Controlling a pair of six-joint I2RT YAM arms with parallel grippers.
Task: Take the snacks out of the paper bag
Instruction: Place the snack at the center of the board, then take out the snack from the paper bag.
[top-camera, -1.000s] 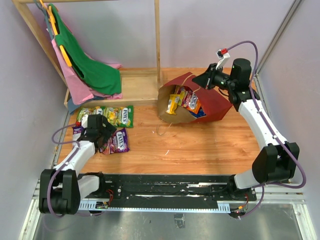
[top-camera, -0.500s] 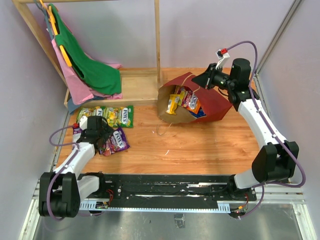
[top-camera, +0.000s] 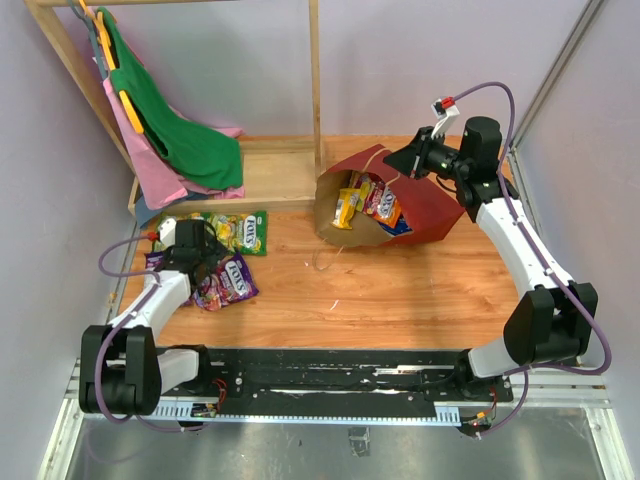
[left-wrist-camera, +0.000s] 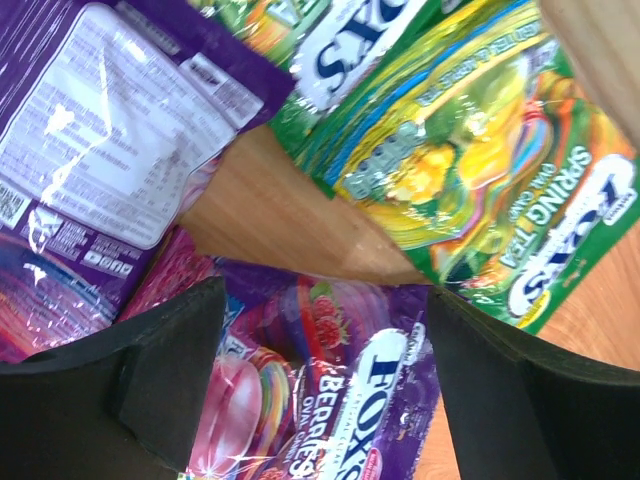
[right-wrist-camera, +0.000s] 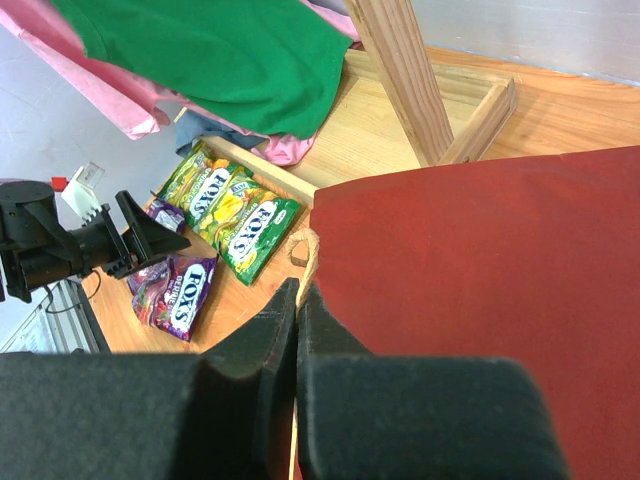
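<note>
The dark red paper bag (top-camera: 425, 205) lies on its side at the back right, its brown mouth facing left. Yellow, red and blue snack packets (top-camera: 368, 205) show inside it. My right gripper (top-camera: 398, 160) is shut on the bag's tan loop handle (right-wrist-camera: 306, 252), beside the red wall (right-wrist-camera: 480, 270). My left gripper (top-camera: 205, 264) is open and empty, its fingers (left-wrist-camera: 150, 390) hovering over a purple Fox's packet (left-wrist-camera: 340, 400) on the table (top-camera: 400, 290). Green packets (top-camera: 238, 232) and another purple packet (left-wrist-camera: 100, 150) lie next to it.
A wooden rack (top-camera: 314, 90) with green (top-camera: 185, 125) and pink (top-camera: 150, 165) cloths on hangers stands at the back left, its wooden base frame (top-camera: 275, 170) just behind the packets. A loose handle loop (top-camera: 322, 260) lies in front of the bag.
My left gripper has drawn back a little toward the far left, over the purple packets. The purple Fox's packet shifted slightly left. The right arm and the bag have not moved.
</note>
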